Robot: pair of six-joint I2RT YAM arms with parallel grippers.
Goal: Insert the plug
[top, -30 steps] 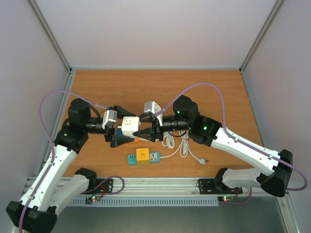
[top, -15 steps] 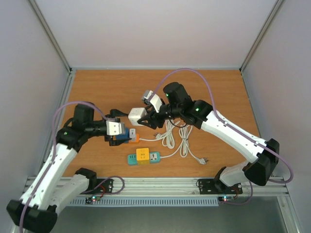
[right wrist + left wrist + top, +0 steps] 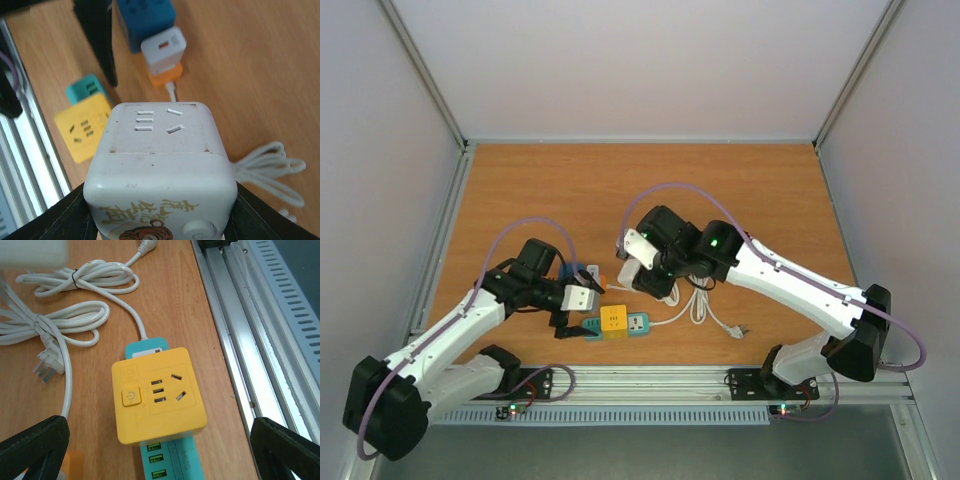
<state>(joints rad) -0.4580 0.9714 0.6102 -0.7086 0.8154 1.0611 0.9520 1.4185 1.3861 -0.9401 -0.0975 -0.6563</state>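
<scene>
- The plug, a white cube adapter (image 3: pixel 159 165), is clamped between the two fingers of the right tool (image 3: pixel 160 215), one finger pressing on each side of it.
- Its slotted socket face is turned up toward the right wrist camera. It is held clear of the bench (image 3: pixel 570 190).
- From above, the cube sits near the middle of the bench, just far of the teal power strip (image 3: pixel 638 325) and close beside the coiled white cable (image 3: pixel 75 320).
- The left tool (image 3: pixel 157 422) is spread wide, holding nothing, with a finger on either side of the yellow socket cube (image 3: pixel 157 395) below it.
- That yellow cube rests on the teal strip, its power button and slots facing up.
- A loose three-pin plug (image 3: pixel 47 362) lies at the end of the cable, flat on the bench.
- A blue block (image 3: pixel 145 22) and a white charger (image 3: pixel 162 47) on an orange piece (image 3: pixel 166 75) sit just left of the cube adapter.
</scene>
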